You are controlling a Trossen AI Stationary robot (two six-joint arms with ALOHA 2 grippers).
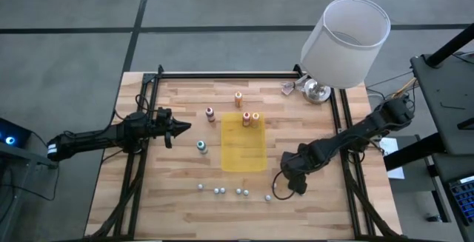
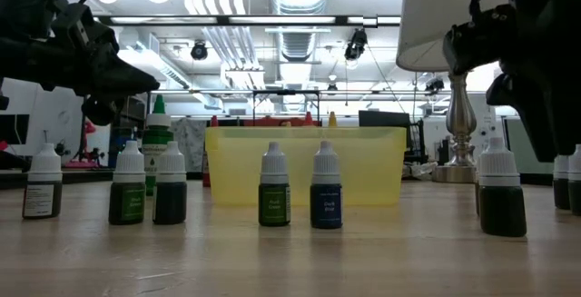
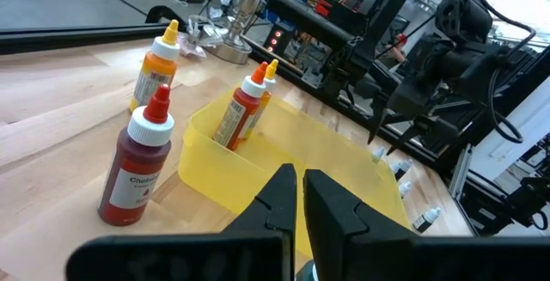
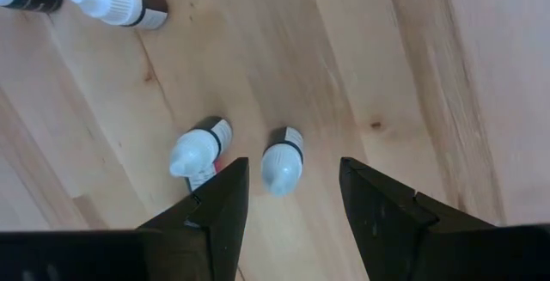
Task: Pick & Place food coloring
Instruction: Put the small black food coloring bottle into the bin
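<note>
The right gripper [image 4: 288, 199] holds its jaws partly open, empty, above two small white-capped dark food coloring bottles [image 4: 281, 159] upright on the wooden tabletop [image 4: 404, 49]. Left gripper [image 3: 296, 197] jaws are closed, empty.

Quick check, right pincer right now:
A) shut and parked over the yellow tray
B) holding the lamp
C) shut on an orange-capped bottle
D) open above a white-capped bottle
D: in the right wrist view the right pincer has its fingers spread with a small white-capped bottle standing on the wooden table between them, not yet gripped.
</note>
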